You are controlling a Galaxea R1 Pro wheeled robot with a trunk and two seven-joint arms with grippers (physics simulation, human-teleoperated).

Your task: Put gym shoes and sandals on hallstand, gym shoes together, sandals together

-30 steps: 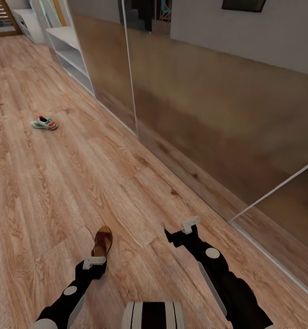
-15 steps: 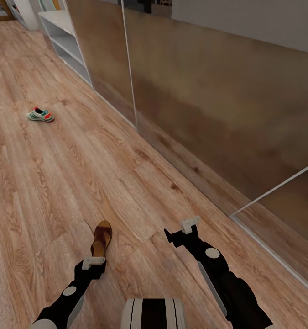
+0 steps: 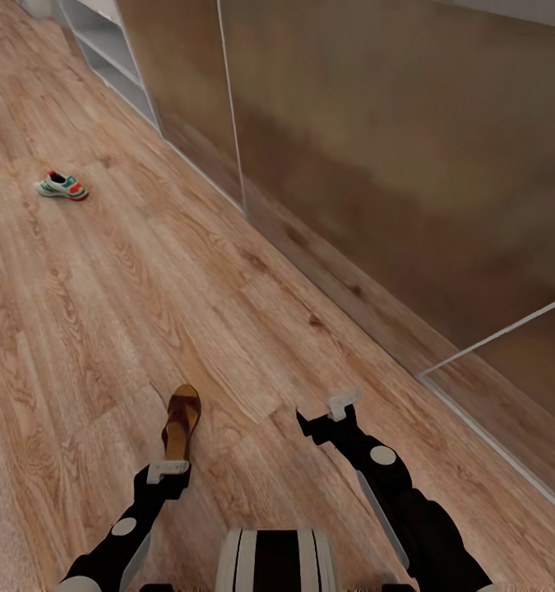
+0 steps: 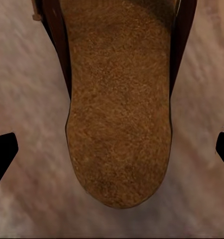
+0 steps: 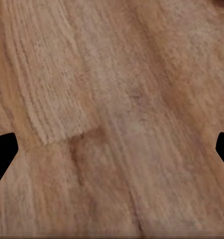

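Note:
A dark brown sandal (image 3: pixel 181 418) with a tan insole lies on the corridor floor (image 3: pixel 104 312) just ahead of my left gripper (image 3: pixel 168 471). In the left wrist view the sandal's insole (image 4: pixel 119 109) lies between the spread fingertips (image 4: pixel 2 155), and the left gripper (image 4: pixel 112 154) is open above it, holding nothing. A white gym shoe (image 3: pixel 61 186) with green stripes and a red heel lies far off at the left. My right gripper (image 3: pixel 333 411) hangs open over bare planks (image 5: pixel 112 124). I cannot tell whether the pale shelf unit (image 3: pixel 104 41) at the far left is the hallstand.
Tall brown sliding panels (image 3: pixel 376 148) with thin white frames run along the right side, and their floor track (image 3: pixel 491 444) cuts across near my right arm. My white base (image 3: pixel 273 559) shows at the bottom edge. Wood planks stretch away to the left.
The head view has tilted down and shifted, so the shoe, the shelf unit and the sandal sit higher in the picture. Both arms hold the same pose.

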